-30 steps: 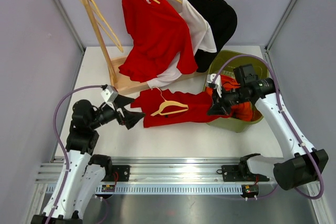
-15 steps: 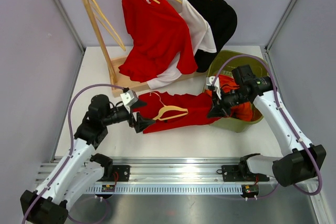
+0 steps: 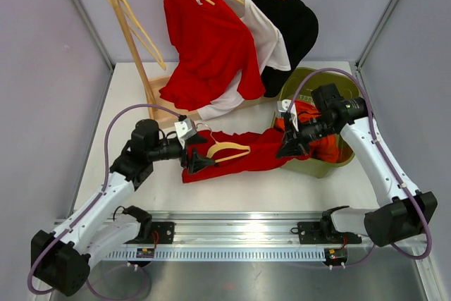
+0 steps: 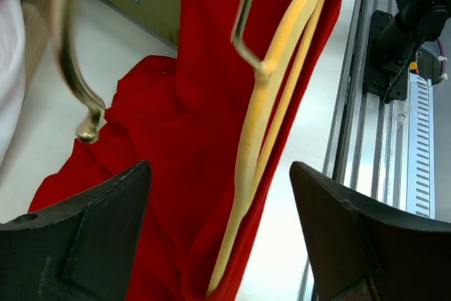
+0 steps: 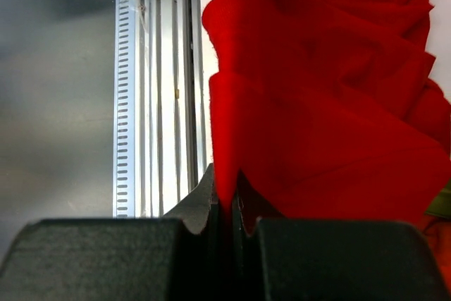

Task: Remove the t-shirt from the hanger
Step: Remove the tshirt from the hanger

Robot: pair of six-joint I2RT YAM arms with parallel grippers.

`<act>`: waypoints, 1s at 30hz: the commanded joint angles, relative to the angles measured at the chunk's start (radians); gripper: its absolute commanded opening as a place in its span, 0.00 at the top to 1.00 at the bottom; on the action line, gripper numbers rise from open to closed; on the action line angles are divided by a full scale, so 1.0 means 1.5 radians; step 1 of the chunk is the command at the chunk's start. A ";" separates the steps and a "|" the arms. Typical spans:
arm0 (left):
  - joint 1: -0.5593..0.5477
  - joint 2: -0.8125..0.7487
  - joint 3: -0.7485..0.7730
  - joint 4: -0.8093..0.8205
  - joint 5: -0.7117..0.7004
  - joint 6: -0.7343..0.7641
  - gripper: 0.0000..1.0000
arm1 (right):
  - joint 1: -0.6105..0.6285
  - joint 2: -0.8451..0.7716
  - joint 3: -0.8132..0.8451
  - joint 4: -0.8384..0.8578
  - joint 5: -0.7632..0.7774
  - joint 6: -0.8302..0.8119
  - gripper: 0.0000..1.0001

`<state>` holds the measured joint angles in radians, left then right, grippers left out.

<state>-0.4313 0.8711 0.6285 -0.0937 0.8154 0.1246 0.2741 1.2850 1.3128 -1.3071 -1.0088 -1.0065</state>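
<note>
White tabletop (image 3: 232, 192) is lying below the whole job. The red t-shirt (image 3: 257, 147) is held stretched above it, running from between the left jaws over to the right jaws. Its cream wooden hanger (image 3: 227, 150) is lying along the cloth at the left-jaw end, with 1 tip tucked into a fold and the metal hook pointing back towards those jaws.

The left gripper (image 3: 196, 162) is standing spread, its 2 fingers straddling the hanger's arm and the cloth edge without clamping either. The right gripper (image 3: 287, 147) is pressing together on a fold at the far end, pinching the t-shirt, with cloth bunching just beyond its tips.

Judging by the folds, the cloth is behaving as soft, light and limp, likely stretching and dragging rather than sliding as 1 piece. The hanger is looking stiff and smooth. The hanger's arm between the left jaws is looking like the best hold, leaving the right jaws to draw the cloth off; a shoulder could be catching on the hanger's tip.

Behind the right jaws a green basket (image 3: 310, 72) is holding orange-red cloth. Well beyond the left jaws a wooden rack (image 3: 127, 26) is carrying 3 more shirts.
</note>
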 commanded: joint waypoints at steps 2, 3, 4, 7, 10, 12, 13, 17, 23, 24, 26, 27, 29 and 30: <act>-0.002 0.005 0.033 0.054 0.028 -0.001 0.28 | 0.004 0.003 0.046 -0.027 -0.085 -0.020 1.00; -0.002 0.005 0.034 0.054 0.029 -0.002 0.31 | 0.005 0.004 0.047 -0.027 -0.088 -0.021 1.00; -0.002 0.004 0.035 0.056 0.034 -0.006 0.37 | 0.004 0.007 0.048 -0.029 -0.092 -0.021 1.00; -0.002 0.004 0.035 0.059 0.061 -0.017 0.45 | 0.007 0.017 0.051 -0.030 -0.099 -0.023 1.00; -0.002 0.001 0.034 0.059 0.097 -0.028 0.56 | 0.010 0.025 0.059 -0.033 -0.110 -0.025 1.00; -0.003 -0.002 0.033 0.059 0.126 -0.036 0.69 | 0.010 0.029 0.066 -0.033 -0.115 -0.025 1.00; -0.002 -0.003 0.032 0.059 0.135 -0.046 0.73 | 0.009 0.032 0.070 -0.032 -0.119 -0.025 1.00; -0.002 -0.025 0.029 0.059 0.175 -0.061 0.93 | 0.010 0.046 0.085 -0.026 -0.128 -0.019 1.00; -0.002 -0.076 0.063 -0.049 0.117 -0.004 1.00 | 0.015 0.079 0.122 0.034 -0.130 0.057 1.00; -0.002 -0.096 0.077 -0.079 0.089 0.004 1.00 | 0.020 0.083 0.129 0.047 -0.128 0.074 1.00; -0.001 -0.116 0.086 -0.096 0.060 0.006 1.00 | 0.038 0.109 0.163 0.087 -0.114 0.125 0.98; -0.001 -0.137 0.095 -0.111 0.035 0.006 1.00 | 0.045 0.119 0.177 0.095 -0.109 0.136 0.95; 0.000 -0.156 0.105 -0.124 0.010 -0.006 1.00 | 0.062 0.149 0.223 0.114 -0.101 0.169 0.85; 0.000 -0.173 0.117 -0.144 -0.023 -0.014 1.00 | 0.077 0.160 0.239 0.119 -0.097 0.176 0.82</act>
<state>-0.4229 0.6689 0.7242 -0.2764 0.8612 0.0860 0.3450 1.4792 1.5772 -1.2434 -1.1126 -0.8787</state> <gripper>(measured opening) 0.053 0.158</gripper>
